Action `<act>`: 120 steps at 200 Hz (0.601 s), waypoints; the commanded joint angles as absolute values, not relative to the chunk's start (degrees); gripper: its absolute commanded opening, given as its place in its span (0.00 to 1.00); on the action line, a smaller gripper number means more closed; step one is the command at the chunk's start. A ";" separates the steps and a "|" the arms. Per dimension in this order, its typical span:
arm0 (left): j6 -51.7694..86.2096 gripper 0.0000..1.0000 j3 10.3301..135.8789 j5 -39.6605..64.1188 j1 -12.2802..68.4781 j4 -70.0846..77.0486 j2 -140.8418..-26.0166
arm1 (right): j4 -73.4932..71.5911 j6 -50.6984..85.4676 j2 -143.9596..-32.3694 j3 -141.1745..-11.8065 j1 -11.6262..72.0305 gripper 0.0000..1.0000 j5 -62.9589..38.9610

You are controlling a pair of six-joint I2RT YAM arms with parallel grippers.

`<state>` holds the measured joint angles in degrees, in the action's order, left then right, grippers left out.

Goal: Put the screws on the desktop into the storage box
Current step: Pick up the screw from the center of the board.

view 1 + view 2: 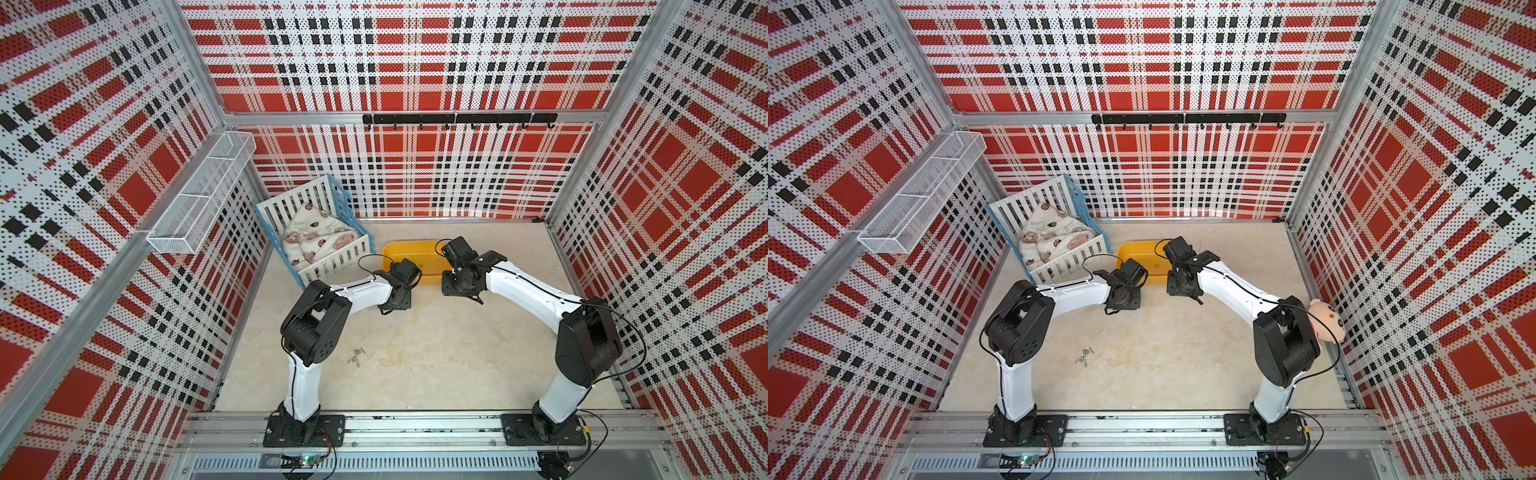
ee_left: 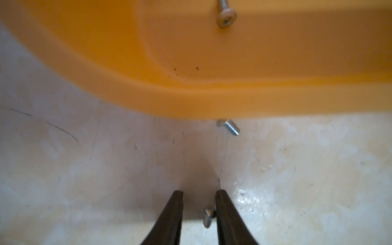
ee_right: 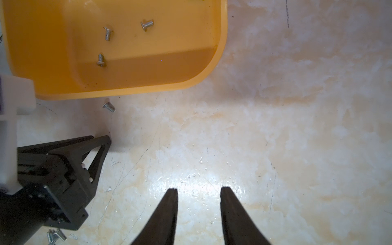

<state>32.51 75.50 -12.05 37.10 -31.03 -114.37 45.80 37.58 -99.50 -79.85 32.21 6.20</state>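
Observation:
The yellow storage box point(image 1: 405, 253) point(image 3: 127, 91) sits at the back of the beige desktop point(image 1: 436, 353) and holds three screws point(image 3: 147, 24). Another screw point(image 2: 229, 127) point(image 3: 109, 106) lies on the desktop just outside its rim point(image 2: 191, 101). My left gripper point(image 2: 199, 192) point(image 3: 99, 139) is low over the desktop near that rim. Its jaws stand narrowly apart, with a screw point(image 2: 209, 216) between them against one finger. My right gripper point(image 3: 198, 189) hangs open and empty beside it. A cluster of screws point(image 1: 356, 357) point(image 1: 1085, 356) lies near the left arm's base.
A white-and-blue slatted crib point(image 1: 316, 232) with bedding stands just left of the box. A white wire basket point(image 1: 199, 199) hangs on the left wall and a black hook rail point(image 1: 457, 118) on the back wall. A plush toy point(image 1: 1327, 320) lies behind the right arm.

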 commanded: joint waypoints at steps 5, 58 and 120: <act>31.46 0.29 76.73 -12.70 37.80 -33.32 -116.01 | 45.00 37.97 -97.35 -79.28 31.47 0.39 6.03; 31.46 0.23 76.23 -12.84 38.54 -34.32 -116.13 | 44.74 37.79 -97.55 -79.10 31.35 0.39 5.71; 31.97 0.14 74.78 -13.02 38.85 -34.38 -115.36 | 44.38 37.80 -97.49 -78.84 31.29 0.39 5.27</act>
<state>31.81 75.57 -13.19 38.39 -32.45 -114.43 45.01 37.56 -99.29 -79.77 31.68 5.58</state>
